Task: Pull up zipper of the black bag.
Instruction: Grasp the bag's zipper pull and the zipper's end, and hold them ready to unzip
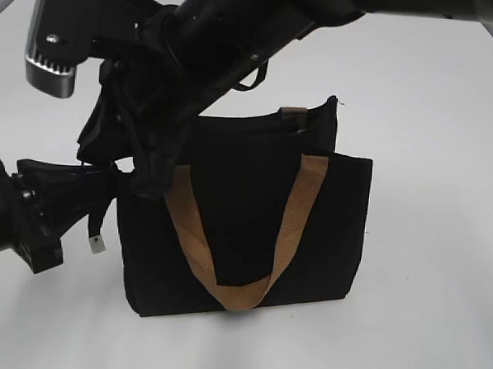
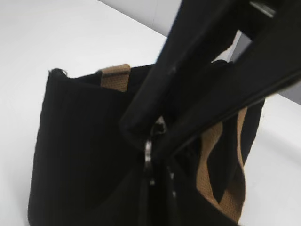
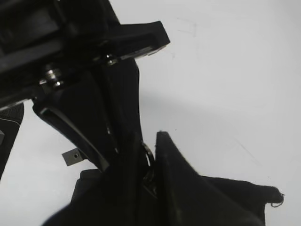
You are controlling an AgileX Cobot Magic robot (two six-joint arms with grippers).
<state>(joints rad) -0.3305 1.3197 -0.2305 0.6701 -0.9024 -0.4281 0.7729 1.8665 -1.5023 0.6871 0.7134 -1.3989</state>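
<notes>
The right gripper [image 1: 148,175], reaching across from above, is brought down onto the left upper corner of the black bag [image 1: 327,230]. In the left wrist view its two fingers [image 2: 155,101] converge on a small silver ring, the zipper [image 2: 148,151], and appear clenched on it or on the cloth right beside it; a full grasp cannot be confirmed, since the tips hide the contact. In the right wrist view the same ring [image 3: 149,157] is glimpsed between dark folds of fabric.

The left gripper [image 1: 114,186] is held level against the bag's left end, just under the other tool. It is judged to be pinching the corner of the bag so that the cloth is kept taut while the pull is drawn; whether its jaws are truly closed on fabric cannot be told, because black lies on black there. A small white tag [image 1: 96,244] is seen hanging from a cord below it.

The bag is stood upright on a white table [image 1: 448,121], its tan handle [image 1: 294,228] drooped over the front panel and clear of the zip line. The top edge is seen to run from the held corner to the far right corner [image 1: 333,102], where the mouth gapes open. Along that edge no obstacle is visible, and open table lies on the right and behind. The travel would therefore be judged free, provided the held end is not dragged along.
</notes>
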